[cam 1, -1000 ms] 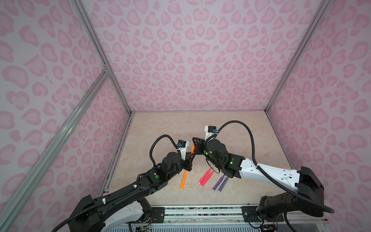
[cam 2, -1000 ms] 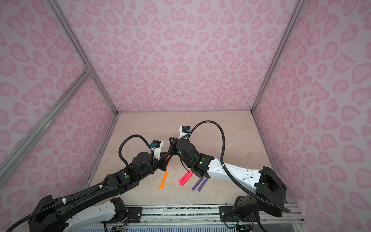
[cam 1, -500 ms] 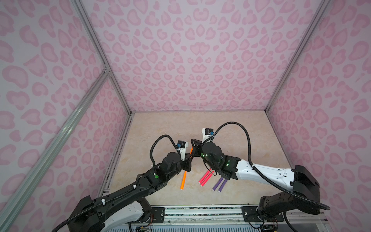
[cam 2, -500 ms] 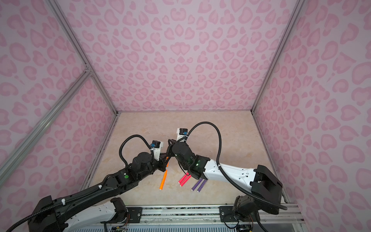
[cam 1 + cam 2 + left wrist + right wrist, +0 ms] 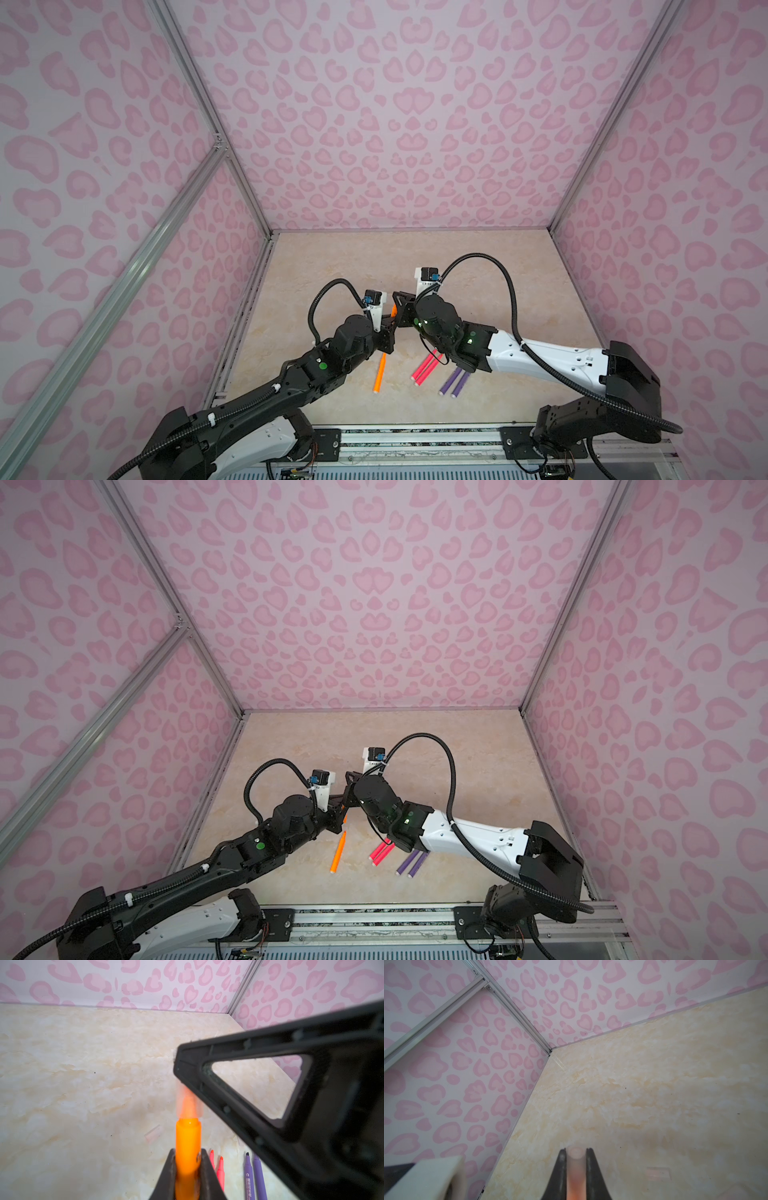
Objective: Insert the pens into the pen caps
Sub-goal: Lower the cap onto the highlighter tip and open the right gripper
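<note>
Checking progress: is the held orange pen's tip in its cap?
In: the orange pen shows its tip through the clear cap; fully seated, cannot tell.

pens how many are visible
6: one orange marker pen in the left claw, one orange lying on the beige table, two pink-red together, two purple beside them; more could hide under arms.

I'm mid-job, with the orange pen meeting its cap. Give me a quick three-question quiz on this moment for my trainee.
1. True or false: the left claw is shut on an orange pen.
2. What does the right claw grip? A nothing; B a clear cap; C an eraser.
3. Fill in: besides the held one, ___ pens lie on the table.
Key: 1 true; 2 B; 3 five.
</note>
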Motion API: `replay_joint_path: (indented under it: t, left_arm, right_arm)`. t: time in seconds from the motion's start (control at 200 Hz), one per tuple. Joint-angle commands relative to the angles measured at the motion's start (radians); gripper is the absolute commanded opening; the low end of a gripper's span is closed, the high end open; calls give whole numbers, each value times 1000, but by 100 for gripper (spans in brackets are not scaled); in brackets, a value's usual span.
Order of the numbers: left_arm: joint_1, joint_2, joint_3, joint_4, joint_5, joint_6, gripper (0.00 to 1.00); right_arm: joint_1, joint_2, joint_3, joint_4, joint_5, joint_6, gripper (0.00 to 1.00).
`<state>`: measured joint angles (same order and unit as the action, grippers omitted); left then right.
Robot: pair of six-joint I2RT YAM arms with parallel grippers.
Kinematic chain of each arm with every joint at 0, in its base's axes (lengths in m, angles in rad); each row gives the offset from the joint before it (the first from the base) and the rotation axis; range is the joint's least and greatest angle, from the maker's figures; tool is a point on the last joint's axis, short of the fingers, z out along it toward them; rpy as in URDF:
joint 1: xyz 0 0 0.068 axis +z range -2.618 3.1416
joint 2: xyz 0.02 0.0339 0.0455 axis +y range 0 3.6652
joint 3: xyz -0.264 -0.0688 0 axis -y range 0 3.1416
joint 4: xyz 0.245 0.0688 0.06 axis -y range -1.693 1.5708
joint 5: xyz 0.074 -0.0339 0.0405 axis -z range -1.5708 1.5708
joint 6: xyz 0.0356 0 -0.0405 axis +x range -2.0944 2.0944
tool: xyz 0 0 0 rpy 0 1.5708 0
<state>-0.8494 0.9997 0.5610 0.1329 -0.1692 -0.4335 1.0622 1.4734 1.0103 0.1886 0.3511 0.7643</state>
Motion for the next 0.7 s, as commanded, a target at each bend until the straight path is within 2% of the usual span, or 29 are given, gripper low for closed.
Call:
replay_joint_path:
  t: [0.0, 0.235, 0.415, 0.7]
  left_arm:
    - [9, 12, 14, -1, -67, -17, 4]
    - [10, 1, 10, -1, -77, -16, 4]
    - [13, 2, 11, -13, -98, -24, 4]
    - [61, -3, 3, -18, -53, -60, 4]
  right_arm:
    - [2, -10, -15, 7, -29, -12, 0]
    - [6, -13, -28, 13, -63, -2, 0]
    - [30, 1, -44, 15, -45, 8, 0]
    - [31, -37, -160, 164, -108, 7, 0]
